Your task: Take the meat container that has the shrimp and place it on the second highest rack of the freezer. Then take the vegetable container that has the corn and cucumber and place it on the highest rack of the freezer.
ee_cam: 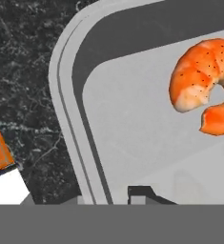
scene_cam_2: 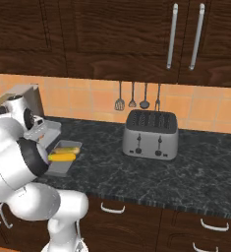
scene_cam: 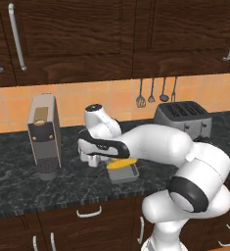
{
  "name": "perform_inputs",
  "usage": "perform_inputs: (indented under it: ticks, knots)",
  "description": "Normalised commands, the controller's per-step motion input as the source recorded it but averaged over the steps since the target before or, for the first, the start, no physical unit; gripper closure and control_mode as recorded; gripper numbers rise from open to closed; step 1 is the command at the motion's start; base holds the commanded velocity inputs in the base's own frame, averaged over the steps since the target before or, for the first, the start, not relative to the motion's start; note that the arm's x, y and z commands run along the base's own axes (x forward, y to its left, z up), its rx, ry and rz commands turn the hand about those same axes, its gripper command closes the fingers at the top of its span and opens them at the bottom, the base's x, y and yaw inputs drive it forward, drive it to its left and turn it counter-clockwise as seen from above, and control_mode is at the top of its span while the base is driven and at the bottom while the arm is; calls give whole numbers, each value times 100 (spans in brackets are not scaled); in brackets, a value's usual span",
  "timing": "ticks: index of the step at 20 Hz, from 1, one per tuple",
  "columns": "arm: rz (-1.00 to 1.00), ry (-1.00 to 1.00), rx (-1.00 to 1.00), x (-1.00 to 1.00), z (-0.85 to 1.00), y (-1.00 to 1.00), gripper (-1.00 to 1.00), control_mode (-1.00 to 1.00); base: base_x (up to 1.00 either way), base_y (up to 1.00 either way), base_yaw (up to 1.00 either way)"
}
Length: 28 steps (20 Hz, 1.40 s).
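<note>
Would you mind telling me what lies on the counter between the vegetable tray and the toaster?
Nothing: in the right base view, only bare dark counter separates the vegetable tray from the toaster.

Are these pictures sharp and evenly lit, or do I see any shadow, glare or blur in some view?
Hand view: sharp and evenly lit; the curled orange-and-white shrimp lies crisp in its shallow grey tray, with only a soft shade under the rim. Left base view: flat light, no glare on the speckled black stone counter. Right base view: the silver four-slot toaster shows mild shading, no blur.
</note>
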Motion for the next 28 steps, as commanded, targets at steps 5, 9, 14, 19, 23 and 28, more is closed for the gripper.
perform_inputs:
  ticks: [5, 9, 14, 19, 23, 28]
  knots:
    - [0, 0, 0, -42, 39, -99, 100, -100, 0, 0, 0]
    - [4, 0, 0, -31, 53, -100, 100, -100, 0, 0, 0]
    - [16, 0, 0, -38, 31, -100, 100, -100, 0, 0, 0]
    - [18, 0, 0, -44, 22, -80, 100, -100, 0, 0, 0]
    - [18, 0, 0, -45, 16, -67, 100, -100, 0, 0, 0]
    - [29, 0, -3, -34, 9, -40, 100, -100, 0, 0, 0]
